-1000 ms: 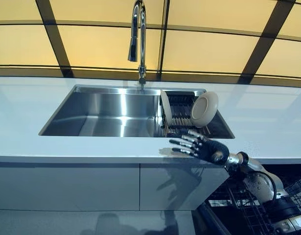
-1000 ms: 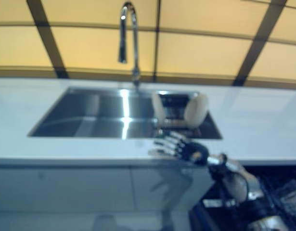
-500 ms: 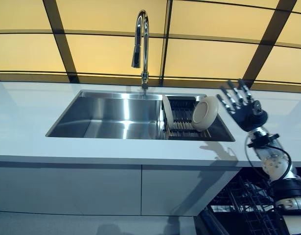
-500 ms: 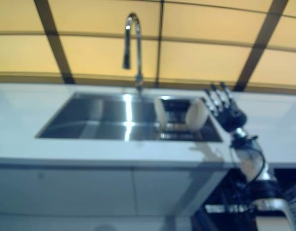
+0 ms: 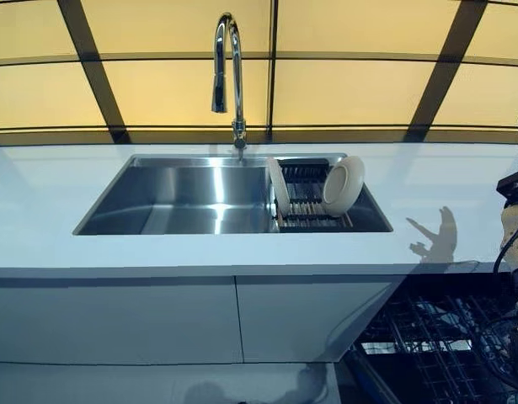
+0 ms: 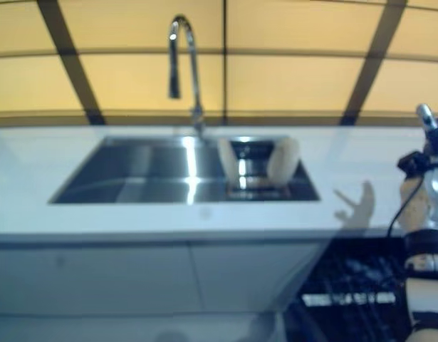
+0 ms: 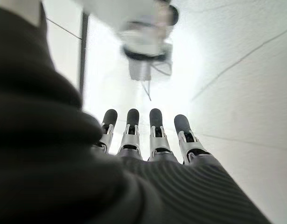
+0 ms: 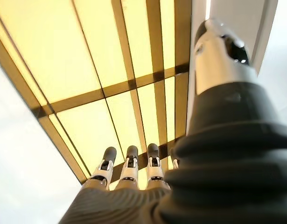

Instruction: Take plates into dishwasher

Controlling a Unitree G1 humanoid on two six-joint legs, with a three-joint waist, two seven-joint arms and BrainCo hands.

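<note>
A: Fingers (image 8: 128, 164) of the right hand (image 8: 134, 196) were straight and side by side, holding nothing, aimed up at the yellow panelled wall (image 8: 87, 70). Left hand (image 7: 152, 163): fingers (image 7: 155, 128) likewise extended and empty.

B: Plates?

A: Both stood in the dish rack (image 5: 307, 202) at the right end of the sink (image 5: 183, 198). One plate (image 5: 277, 187) was upright on edge; the rounder plate (image 5: 344, 185) leaned beside it. The dishwasher rack (image 5: 427, 337) showed below the table (image 5: 40, 252), lower right.

B: Advice for the reach?

A: My judgement: bring the right hand down over the table edge, take the leaning plate first since it is nearer, pinch its upper rim with thumb opposed, lift clear of the rack tines before swinging.
</note>
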